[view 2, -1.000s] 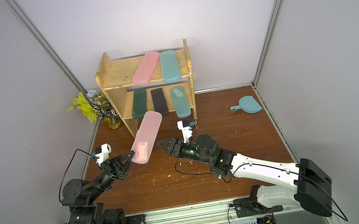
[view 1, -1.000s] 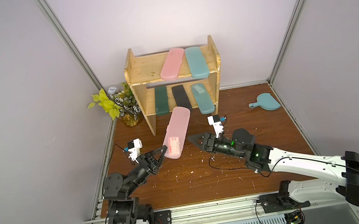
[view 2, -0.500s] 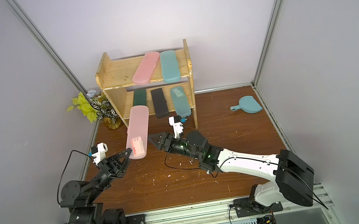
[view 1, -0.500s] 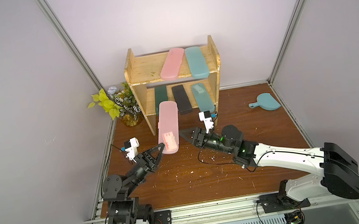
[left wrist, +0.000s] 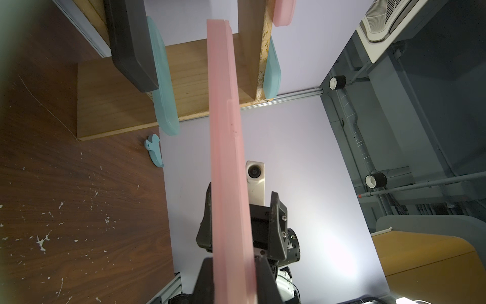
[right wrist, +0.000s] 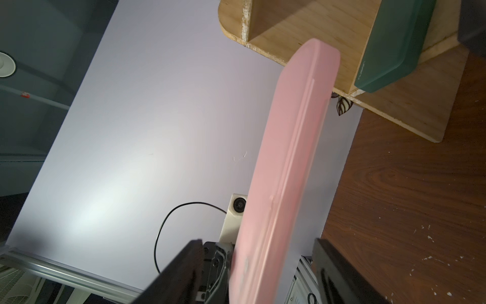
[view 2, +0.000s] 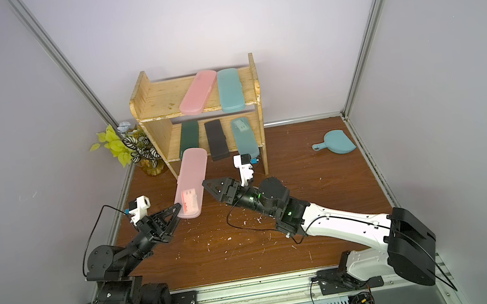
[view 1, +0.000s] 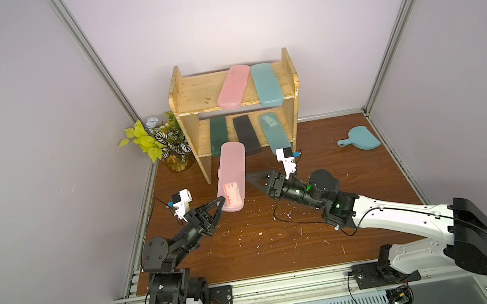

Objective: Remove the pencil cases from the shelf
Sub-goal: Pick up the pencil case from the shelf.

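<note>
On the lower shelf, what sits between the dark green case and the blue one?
A black pencil case, between the dark green case and the teal case; both top views show it.

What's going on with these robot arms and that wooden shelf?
The left gripper is shut on one end of a pink pencil case, holding it up in front of the shelf. The right gripper is open with its jaws just right of that case, not yet around it. Five cases lie on the shelf: pink and teal on top, dark green, black, teal below.

2 pink cases (view 1: pixel 233 86), 2 teal cases (view 1: pixel 265 85), 1 dark green case (view 1: pixel 218 133), 1 black case (view 1: pixel 246 134), yellowish shelf (view 1: pixel 197 95), brown woodgrain surface (view 1: pixel 282 236) lol.
</note>
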